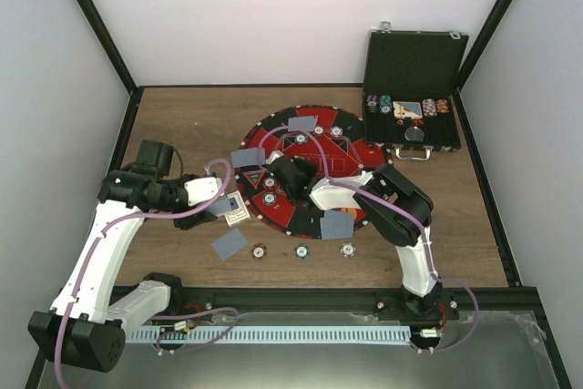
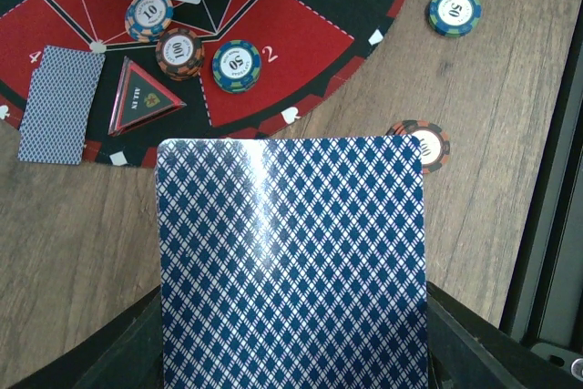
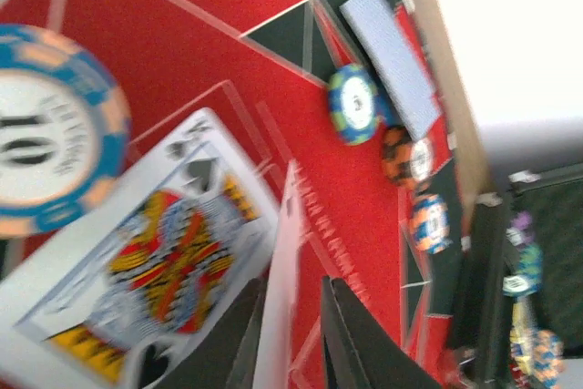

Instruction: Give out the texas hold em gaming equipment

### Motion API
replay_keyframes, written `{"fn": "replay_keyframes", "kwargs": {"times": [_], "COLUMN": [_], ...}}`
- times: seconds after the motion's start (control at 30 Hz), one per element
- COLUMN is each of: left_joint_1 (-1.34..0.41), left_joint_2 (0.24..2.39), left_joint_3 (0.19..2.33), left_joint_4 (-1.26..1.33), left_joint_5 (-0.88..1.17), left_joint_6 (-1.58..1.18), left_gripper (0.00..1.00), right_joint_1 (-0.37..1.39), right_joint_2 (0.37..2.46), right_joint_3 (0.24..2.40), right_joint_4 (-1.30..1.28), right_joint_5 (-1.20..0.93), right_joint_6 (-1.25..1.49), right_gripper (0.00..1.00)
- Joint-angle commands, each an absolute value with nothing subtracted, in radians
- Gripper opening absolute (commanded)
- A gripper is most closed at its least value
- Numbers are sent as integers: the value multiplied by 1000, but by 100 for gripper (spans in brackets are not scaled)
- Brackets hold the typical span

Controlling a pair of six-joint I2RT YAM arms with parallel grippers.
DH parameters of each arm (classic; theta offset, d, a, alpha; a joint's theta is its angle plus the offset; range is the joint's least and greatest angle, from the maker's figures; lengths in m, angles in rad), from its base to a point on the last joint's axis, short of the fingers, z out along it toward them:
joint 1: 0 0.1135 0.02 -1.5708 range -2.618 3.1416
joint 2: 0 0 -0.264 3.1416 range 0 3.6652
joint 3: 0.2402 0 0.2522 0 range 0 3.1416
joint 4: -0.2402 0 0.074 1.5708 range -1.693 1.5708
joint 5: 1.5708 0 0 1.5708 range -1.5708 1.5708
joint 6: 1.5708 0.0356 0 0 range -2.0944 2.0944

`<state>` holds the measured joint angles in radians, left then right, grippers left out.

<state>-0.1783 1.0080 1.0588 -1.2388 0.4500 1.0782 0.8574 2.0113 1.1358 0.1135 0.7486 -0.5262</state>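
Observation:
My left gripper point(image 1: 225, 207) is shut on a blue-backed playing card point(image 2: 291, 261), held above the wood at the mat's near-left edge. My right gripper point(image 1: 279, 174) hovers over the mat's centre with a thin white card point(image 3: 278, 298) edge-on between its nearly shut fingers. A face-up king point(image 3: 155, 261) and a blue 10 chip point(image 3: 46, 134) lie just beside it. Chips point(image 2: 237, 66), a black triangular marker point(image 2: 141, 97) and a face-down card point(image 2: 62, 105) lie on the mat. Three chips point(image 1: 301, 251) and a card point(image 1: 230, 243) lie on the table in front.
The round red-and-black mat point(image 1: 364, 152) fills the table's middle, with more face-down cards point(image 1: 303, 123) on its rim. The open black case point(image 1: 414, 61) with chips stands at the back right. A black frame rail point(image 1: 301, 293) runs along the near edge.

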Motion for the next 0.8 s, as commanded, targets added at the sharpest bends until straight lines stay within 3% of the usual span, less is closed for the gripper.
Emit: {"fn": "replay_keyframes", "kwargs": {"times": [0.0,0.03,0.07,0.23,0.5,0.77], "left_joint_1": [-176,-176,-176,-176,-176,-176], "left_joint_2": [999,1000,999,992,986,979], "left_joint_3": [1067,1069,1069,1068,1064,1063], "left_joint_4": [-1236,-1240,-1242,-1240,-1242,-1242], "left_joint_5": [469,469,471,488,492,486], "left_joint_6": [1098,1099,1100,1089,1084,1083], "left_gripper": [4,4,4,4,4,4], "right_joint_1": [880,882,883,885,885,884], "right_joint_2": [1984,1970,1956,1866,1779,1695], "right_joint_3": [1130,1127,1120,1101,1137,1233], "right_joint_4": [-68,-98,-126,-232,-390,-484], "right_joint_5": [683,670,658,622,508,260], "right_joint_6": [-376,-354,-333,-249,-117,77], "right_gripper": [31,46,55,71,86,89]}}
